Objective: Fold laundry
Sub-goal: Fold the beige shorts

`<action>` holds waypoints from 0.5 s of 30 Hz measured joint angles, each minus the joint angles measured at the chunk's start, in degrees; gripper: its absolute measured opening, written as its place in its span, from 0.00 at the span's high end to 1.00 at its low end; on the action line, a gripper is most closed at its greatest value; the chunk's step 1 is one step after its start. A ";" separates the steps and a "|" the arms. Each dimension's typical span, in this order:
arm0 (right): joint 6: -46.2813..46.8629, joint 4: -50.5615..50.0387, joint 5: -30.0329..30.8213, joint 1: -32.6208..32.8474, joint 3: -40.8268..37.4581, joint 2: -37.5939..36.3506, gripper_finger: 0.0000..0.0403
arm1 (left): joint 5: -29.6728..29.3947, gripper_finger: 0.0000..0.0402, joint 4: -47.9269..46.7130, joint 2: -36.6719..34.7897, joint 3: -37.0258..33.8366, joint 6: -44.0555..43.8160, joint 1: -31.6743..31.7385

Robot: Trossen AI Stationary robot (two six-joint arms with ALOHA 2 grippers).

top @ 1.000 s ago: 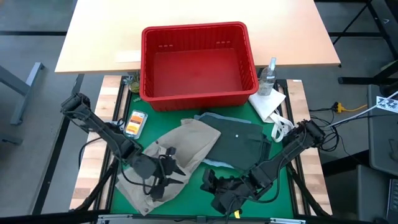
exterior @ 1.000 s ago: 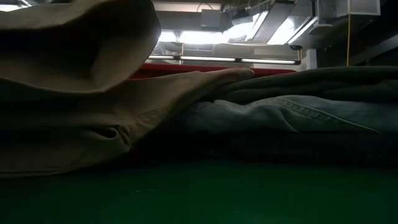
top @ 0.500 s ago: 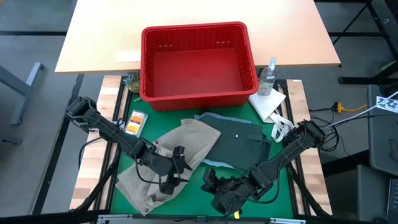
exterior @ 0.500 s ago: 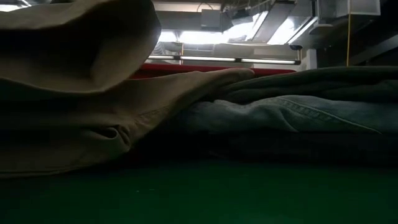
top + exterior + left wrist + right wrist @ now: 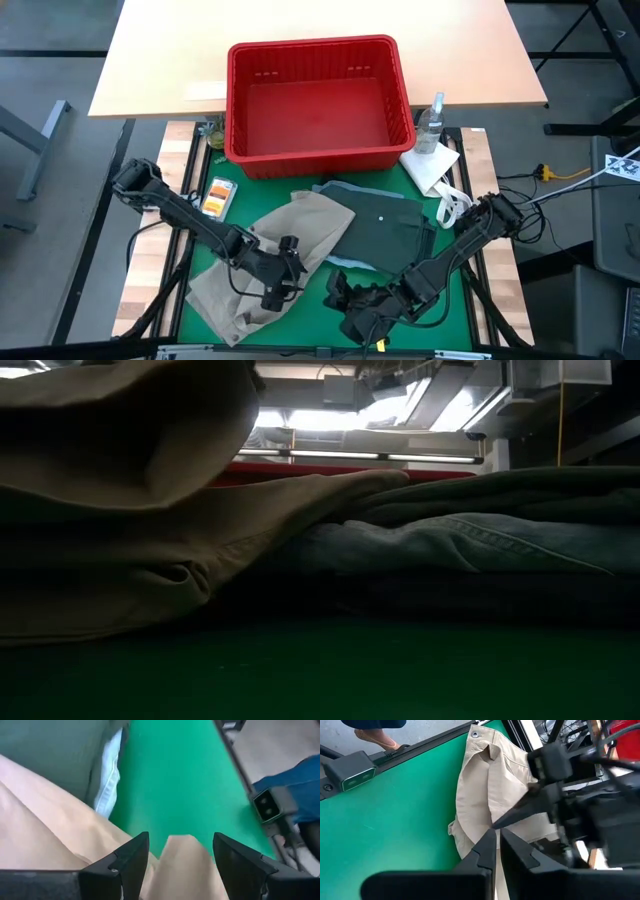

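Observation:
The beige khaki piece point(image 5: 290, 245) lies crumpled on the green mat point(image 5: 310, 300) at the near left. Its far end overlaps the dark olive green piece point(image 5: 390, 232). Light blue denim point(image 5: 348, 189) shows from under the olive piece and also in the low view point(image 5: 470, 540). I cannot make out the navy jeans. My left gripper point(image 5: 284, 272) is open low over the beige piece's right edge, with a beige corner point(image 5: 182, 852) between its fingers. My right gripper point(image 5: 345, 298) is shut and empty near the table's near edge, to the right of the beige piece. My left gripper stands open over the beige piece's right edge point(image 5: 182, 852), fingers slanting down from the table's left. Whether its fingertips touch the cloth I cannot tell.
A red plastic basket point(image 5: 318, 150) stands at the far side. A spray bottle point(image 5: 432, 122) and a small white cloth point(image 5: 432, 168) are at the far right, and an orange packet point(image 5: 217, 197) at the left. Bare mat lies between the two grippers. A person's foot point(image 5: 375, 737) shows beyond the table.
My left gripper has moved only slightly toward the table's right edge, over the beige piece, and still stands at its right edge. The garments lie as before.

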 joint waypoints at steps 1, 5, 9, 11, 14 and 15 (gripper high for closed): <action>0.00 0.00 0.00 0.00 0.00 0.00 0.94 | -0.03 0.47 -0.01 0.69 0.01 0.00 -0.01; -0.02 0.00 0.00 0.00 0.00 0.00 0.94 | -0.19 0.47 -0.77 2.49 0.00 -0.01 -0.11; -0.02 0.00 0.00 0.00 0.00 0.00 0.94 | -1.10 0.55 -1.27 2.53 0.00 -0.04 -0.07; -0.02 0.00 0.00 0.00 0.00 0.00 0.94 | -1.93 0.62 -1.86 1.87 0.00 -0.04 -0.47; -0.02 0.00 0.00 0.00 0.00 0.00 0.94 | -1.97 0.78 -3.34 0.27 0.00 -0.13 -0.72; -0.02 0.00 0.00 0.00 0.00 0.00 0.94 | -1.71 0.84 -4.46 -0.36 0.00 -0.62 -0.84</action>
